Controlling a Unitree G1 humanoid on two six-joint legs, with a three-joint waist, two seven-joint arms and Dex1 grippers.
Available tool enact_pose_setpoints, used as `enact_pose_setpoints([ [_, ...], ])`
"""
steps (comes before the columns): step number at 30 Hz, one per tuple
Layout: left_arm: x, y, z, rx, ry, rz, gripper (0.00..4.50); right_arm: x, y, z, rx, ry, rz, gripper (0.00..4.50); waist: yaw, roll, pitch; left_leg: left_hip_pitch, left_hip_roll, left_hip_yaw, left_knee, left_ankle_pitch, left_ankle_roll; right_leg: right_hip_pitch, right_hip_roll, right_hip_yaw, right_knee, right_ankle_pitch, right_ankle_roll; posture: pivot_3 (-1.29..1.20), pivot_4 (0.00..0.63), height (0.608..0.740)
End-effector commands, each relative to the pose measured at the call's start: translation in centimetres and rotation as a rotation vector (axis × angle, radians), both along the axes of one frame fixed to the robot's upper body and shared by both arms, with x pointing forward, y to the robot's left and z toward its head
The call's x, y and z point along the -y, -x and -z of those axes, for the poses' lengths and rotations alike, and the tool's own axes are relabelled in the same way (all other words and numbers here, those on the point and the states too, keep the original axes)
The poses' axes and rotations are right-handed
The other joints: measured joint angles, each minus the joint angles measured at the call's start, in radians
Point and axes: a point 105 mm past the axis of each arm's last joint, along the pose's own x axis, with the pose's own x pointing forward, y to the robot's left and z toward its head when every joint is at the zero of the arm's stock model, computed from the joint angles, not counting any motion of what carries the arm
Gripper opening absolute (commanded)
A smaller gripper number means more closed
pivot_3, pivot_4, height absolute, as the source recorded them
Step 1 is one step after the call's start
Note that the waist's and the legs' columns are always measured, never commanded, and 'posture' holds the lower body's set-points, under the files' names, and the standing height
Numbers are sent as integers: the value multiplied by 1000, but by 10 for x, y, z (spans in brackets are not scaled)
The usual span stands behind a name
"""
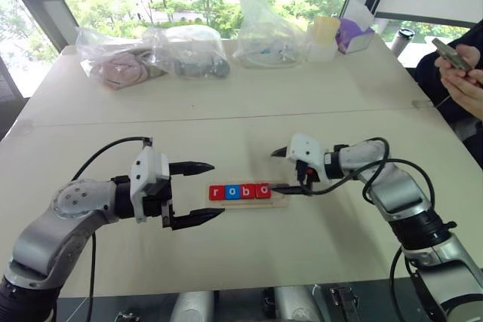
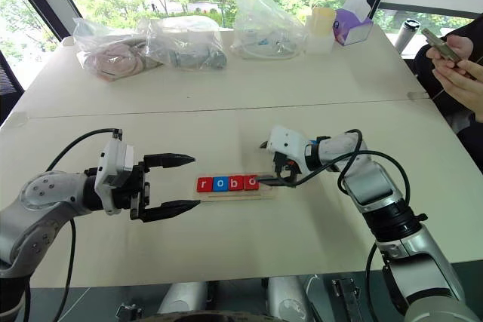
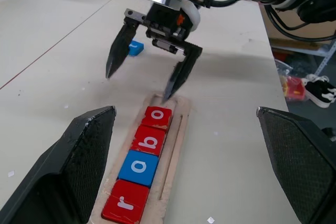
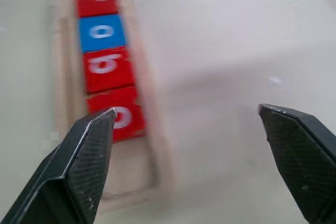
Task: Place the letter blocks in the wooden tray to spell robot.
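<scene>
Both grippers hover low over pale table [image 1: 249,262], near edge. Left gripper [image 1: 198,191] sits just left of wooden tray [image 1: 281,202], pointing right, roughly level, jaws wide, holding nothing. Right gripper [image 1: 281,170] at tray's right end, angled down and left, jaws wide and empty; lower fingertip [image 3: 169,94] sits just over the tray's vacant last slot. Tray holds four letter blocks [image 3: 139,166] in a row: red r, blue o, red b, red o. One blue block [image 3: 136,49] lies loose on table behind right gripper. Far side: clear plastic bags [image 1: 189,50] w/ items, windows behind. Far right: person's hands [image 1: 464,73] holding phone.
</scene>
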Motion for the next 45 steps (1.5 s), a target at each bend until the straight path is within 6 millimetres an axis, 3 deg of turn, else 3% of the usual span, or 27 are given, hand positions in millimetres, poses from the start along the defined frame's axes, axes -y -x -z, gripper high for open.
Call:
enact_pose_setpoints([
  [1, 1, 0, -6, 33, 3, 12, 4500, 26, -21, -21, 93, -48, 251, 4437, 0, 0, 0, 0, 0, 0, 0, 0, 0, 0, 0, 0, 0, 0, 0, 0, 150, 740],
  [7, 4, 0, -4, 32, 12, 18, 4500, 61, -26, -6, 104, -12, 665, 4437, 0, 0, 0, 0, 0, 0, -1, 0, 0, 0, 0, 0, 0, 0, 0, 0, 150, 740],
  [12, 6, -2, -3, 31, 16, 25, 4500, 73, -17, 8, 46, -33, 898, 4437, -1, 0, 0, 0, 0, 0, -1, 0, 0, -1, 0, 1, 0, 0, 0, 0, 150, 740],
  [18, 9, -5, -3, 35, 20, 38, 4500, 79, -13, 23, -37, -96, 1080, 4437, -1, 0, -1, 0, 0, 0, 0, 0, 0, 0, 0, 1, 1, 0, -1, 0, 150, 740],
  [24, 10, -8, -3, 43, 19, 41, 4500, 75, -10, 29, -148, -170, 1153, 4437, -1, 0, -2, 1, 0, 0, 0, 0, 0, 0, 1, 1, 1, 0, -1, 0, 150, 740],
  [27, 10, -8, -3, 47, 21, 41, 4500, 71, -7, 32, -213, -219, 1194, 3530, -1, 0, -2, 1, 0, 0, 0, 0, 0, 0, 1, 1, 1, 0, -1, 0, 150, 740],
  [32, 12, -10, -3, 51, 28, 45, 4500, 70, -7, 32, -246, -264, 1224, 1136, -2, 0, -2, 0, 0, 0, -1, 0, 0, 0, 0, 0, 0, 0, -1, 0, 150, 740],
  [36, 13, -11, -2, 53, 32, 51, 4500, 64, 5, 29, -286, -250, 1185, 1142, -1, 0, -2, 0, 0, 0, -1, 0, 0, 0, 1, 0, 1, 0, -1, 0, 150, 740],
  [45, 13, -12, -3, 53, 34, 72, 4500, 44, 66, 40, -357, -293, 1097, 1142, -3, 0, -2, 1, 0, -2, -2, 0, 1, 0, 1, 0, 0, -1, 0, 0, 150, 740],
])
